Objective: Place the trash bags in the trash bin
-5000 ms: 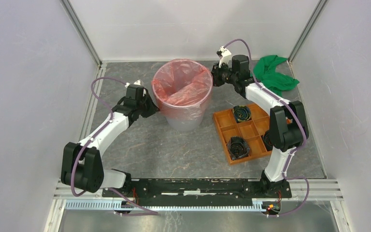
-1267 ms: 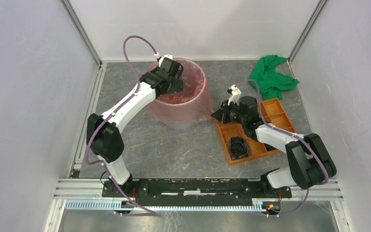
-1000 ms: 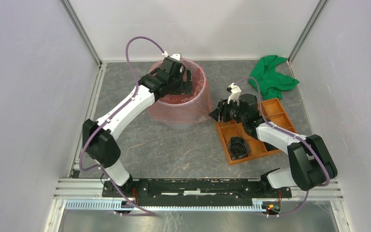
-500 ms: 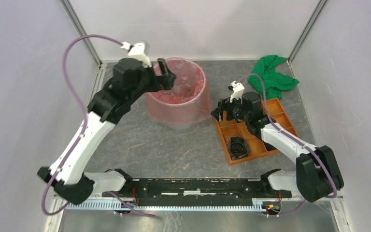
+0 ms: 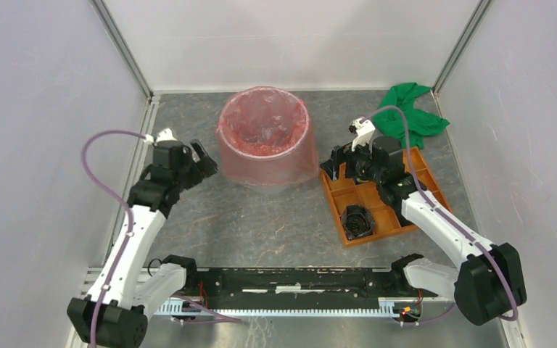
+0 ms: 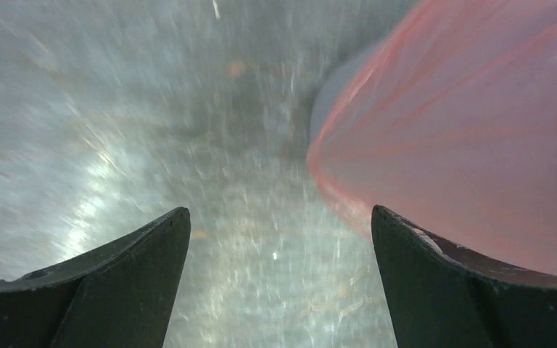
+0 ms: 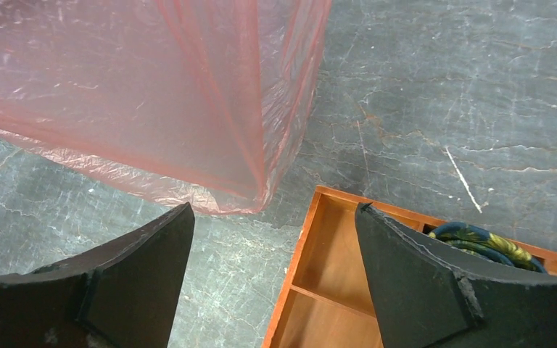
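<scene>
Trash bag (image 5: 267,156): thin, translucent red-pink film, wrinkled and glossy. It lines the trash bin (image 6: 328,101) and is folded out over the rim. The overhang drapes down the outer wall on every visible side, its loose hem hanging close to the table (image 5: 261,225). Bin: light grey, round, upright, mouth open, standing at the far centre. Only a grey sliver shows past the film.

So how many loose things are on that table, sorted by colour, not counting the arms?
Pink bag: 1
Grey bin: 1
Green cloth: 1
Orange tray: 1
Dark rolled bundles: 3 in view
Total: 7
</scene>
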`<action>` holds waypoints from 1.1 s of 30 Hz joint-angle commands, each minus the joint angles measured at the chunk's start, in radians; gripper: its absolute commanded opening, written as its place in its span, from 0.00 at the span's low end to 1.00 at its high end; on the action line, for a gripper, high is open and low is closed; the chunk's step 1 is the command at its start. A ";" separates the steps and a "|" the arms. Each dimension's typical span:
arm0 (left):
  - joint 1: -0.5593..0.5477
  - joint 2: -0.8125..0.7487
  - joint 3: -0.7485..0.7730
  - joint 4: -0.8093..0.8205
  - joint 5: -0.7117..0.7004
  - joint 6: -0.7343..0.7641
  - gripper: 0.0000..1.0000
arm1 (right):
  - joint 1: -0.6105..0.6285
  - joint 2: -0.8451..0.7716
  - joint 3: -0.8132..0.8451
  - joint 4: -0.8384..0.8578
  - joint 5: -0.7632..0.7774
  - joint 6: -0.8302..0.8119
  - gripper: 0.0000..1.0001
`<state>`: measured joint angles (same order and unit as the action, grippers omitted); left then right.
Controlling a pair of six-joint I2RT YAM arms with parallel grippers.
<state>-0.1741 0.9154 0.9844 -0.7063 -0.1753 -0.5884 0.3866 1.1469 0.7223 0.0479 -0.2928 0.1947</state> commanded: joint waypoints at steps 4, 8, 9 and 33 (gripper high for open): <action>0.004 0.085 -0.218 0.367 0.278 -0.185 1.00 | 0.006 -0.079 0.032 -0.031 0.055 -0.051 0.91; 0.003 0.226 -0.253 0.607 0.459 -0.294 1.00 | 0.005 -0.115 0.005 -0.021 0.093 -0.061 0.92; -0.002 0.254 -0.268 0.681 0.479 -0.335 1.00 | 0.005 -0.123 -0.001 -0.018 0.100 -0.060 0.92; -0.306 0.972 0.237 1.066 0.337 -0.530 1.00 | 0.004 -0.407 0.016 -0.137 0.337 -0.094 0.98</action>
<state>-0.4892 2.0247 1.3033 0.3954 0.2493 -1.1778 0.3866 0.7937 0.6750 -0.0532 0.0036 0.1261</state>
